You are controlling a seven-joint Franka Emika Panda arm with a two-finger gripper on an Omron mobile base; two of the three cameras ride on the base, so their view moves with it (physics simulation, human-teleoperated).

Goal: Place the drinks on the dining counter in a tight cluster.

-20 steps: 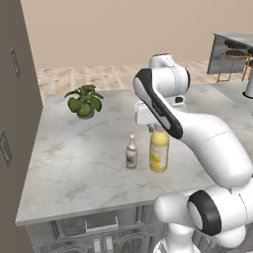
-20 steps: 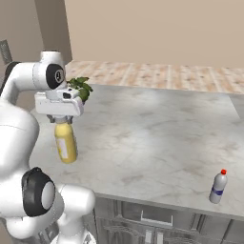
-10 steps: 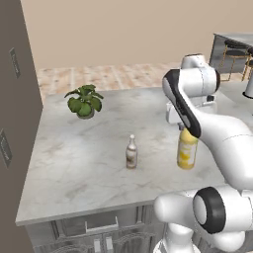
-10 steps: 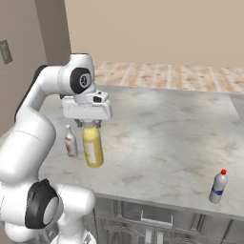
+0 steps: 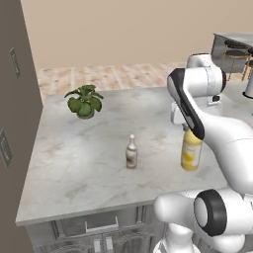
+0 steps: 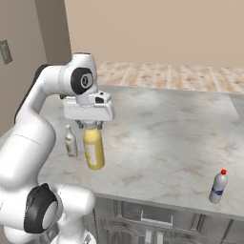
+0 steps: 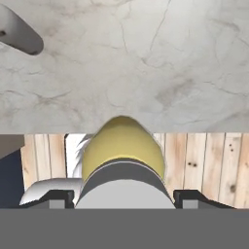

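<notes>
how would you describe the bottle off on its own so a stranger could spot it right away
Start at the grey marbled counter and follow its near edge to the far right corner. There stands a slim silver-grey bottle, upright and alone. Its red cap and blue label set it apart from the yellow bottle and brown-and-white bottle beside the arm.

The dining counter (image 6: pixel 157 133) looks like smooth grey marble with thin dark veins. The yellow bottle (image 6: pixel 94 148) looks like shiny plastic. The floor (image 5: pixel 99 79) is pale wood planks.
</notes>
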